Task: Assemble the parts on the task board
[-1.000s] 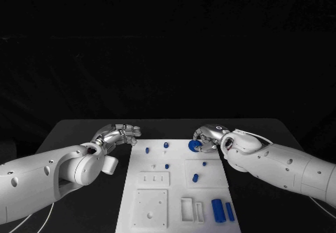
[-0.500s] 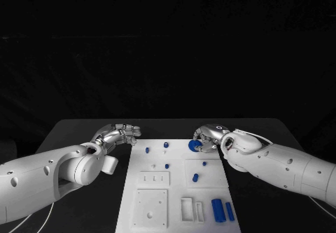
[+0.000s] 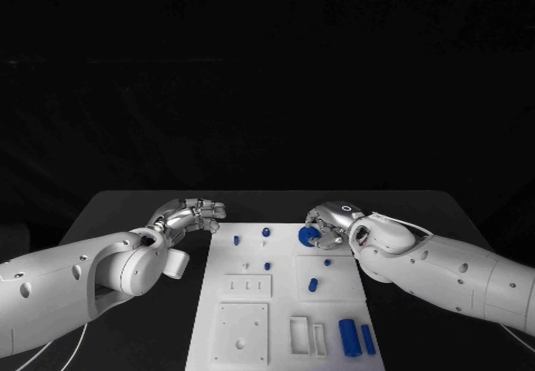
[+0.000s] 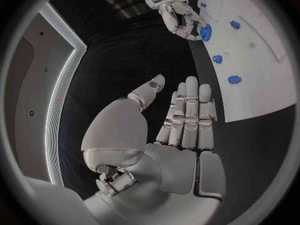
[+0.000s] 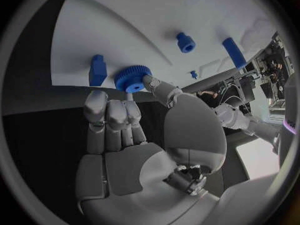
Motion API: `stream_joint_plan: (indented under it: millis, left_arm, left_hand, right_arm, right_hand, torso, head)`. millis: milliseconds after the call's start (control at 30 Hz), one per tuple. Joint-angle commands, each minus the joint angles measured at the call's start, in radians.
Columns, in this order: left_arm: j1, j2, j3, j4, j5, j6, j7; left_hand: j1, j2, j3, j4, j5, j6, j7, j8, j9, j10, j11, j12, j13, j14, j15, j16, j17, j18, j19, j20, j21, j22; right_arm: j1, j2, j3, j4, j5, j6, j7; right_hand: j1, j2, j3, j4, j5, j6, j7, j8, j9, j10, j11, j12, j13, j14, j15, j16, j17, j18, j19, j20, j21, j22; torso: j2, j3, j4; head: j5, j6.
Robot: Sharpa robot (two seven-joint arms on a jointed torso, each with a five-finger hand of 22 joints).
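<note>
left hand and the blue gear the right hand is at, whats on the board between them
In the head view, two small blue parts stand on the task board between the left hand and the blue gear at the right hand.

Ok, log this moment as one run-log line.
right hand: pinches round blue toothed gear at white task board far edge | left hand: empty, beside board

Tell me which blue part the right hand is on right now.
The round toothed blue gear at the task board's far right corner: the right hand pinches its edge. The other blue parts are pegs and bars lying untouched elsewhere on the board.
</note>
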Motion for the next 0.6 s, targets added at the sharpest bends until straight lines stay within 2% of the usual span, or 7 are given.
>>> stream_joint_plan:
  millis: [33, 167, 367, 600]
  left_arm:
    - [0.002, 0.0, 0.001, 0.004, -0.004, 0.005, 0.005]
    - [0.002, 0.0, 0.001, 0.004, -0.004, 0.005, 0.006]
    - [0.002, 0.001, 0.001, 0.003, -0.004, 0.004, 0.006]
    - [0.002, 0.0, 0.001, 0.003, -0.004, 0.004, 0.006]
  left_hand:
    - [-0.01, 0.001, 0.005, 0.003, 0.005, -0.001, 0.003, -0.005, -0.001, -0.002, 0.005, -0.005, -0.001, -0.006, -0.001, -0.004, 0.001, 0.009, -0.009, -0.001, 0.006, 0.017]
    - [-0.01, 0.001, 0.005, 0.004, 0.005, -0.001, 0.003, -0.004, -0.001, -0.002, 0.005, -0.005, -0.001, -0.006, -0.001, -0.004, 0.001, 0.009, -0.009, -0.001, 0.006, 0.017]
    - [-0.011, 0.001, 0.005, 0.004, 0.005, -0.001, 0.003, -0.004, -0.001, -0.002, 0.005, -0.004, -0.001, -0.006, -0.001, -0.004, 0.001, 0.009, -0.009, -0.001, 0.006, 0.017]
    - [-0.011, 0.001, 0.005, 0.004, 0.005, -0.001, 0.003, -0.004, -0.001, -0.002, 0.005, -0.004, -0.001, -0.006, -0.001, -0.004, 0.001, 0.01, -0.009, -0.001, 0.006, 0.017]
  right_arm:
    - [0.0, 0.0, -0.001, 0.025, -0.064, -0.022, -0.051]
    - [0.005, 0.003, 0.001, 0.063, -0.094, -0.04, -0.063]
    - [0.01, 0.019, 0.001, 0.106, -0.146, -0.056, -0.07]
    - [0.01, 0.05, 0.001, 0.132, -0.195, -0.079, -0.081]
  right_hand:
    - [0.002, -0.002, 0.008, 0.001, -0.005, 0.077, 0.013, 0.003, 0.025, 0.002, -0.006, -0.003, 0.001, -0.002, -0.008, -0.006, 0.001, 0.101, -0.001, -0.002, 0.006, 0.013]
    - [0.004, -0.007, 0.013, 0.003, -0.001, 0.079, 0.012, 0.003, 0.026, 0.004, -0.007, -0.004, 0.001, -0.002, -0.009, -0.007, 0.002, 0.101, 0.001, -0.002, 0.007, 0.013]
    - [0.005, -0.012, 0.017, 0.006, 0.001, 0.081, 0.011, 0.003, 0.027, 0.006, -0.007, -0.004, 0.001, -0.001, -0.009, -0.007, 0.003, 0.101, 0.003, -0.003, 0.008, 0.013]
    - [0.008, -0.02, 0.026, 0.012, -0.003, 0.084, 0.01, 0.002, 0.028, 0.009, -0.008, -0.006, 0.001, 0.001, -0.01, -0.009, 0.005, 0.101, 0.005, -0.004, 0.01, 0.013]
  torso:
    - [0.0, 0.0007, -0.0024]
    - [0.0, 0.0001, -0.0032]
    - [-0.001, 0.001, -0.0032]
    - [0.0, -0.0002, 0.0014]
  head:
    - [0.003, 0.003]
    - [0.006, 0.004]
    - [0.01, 0.006]
    - [0.016, 0.009]
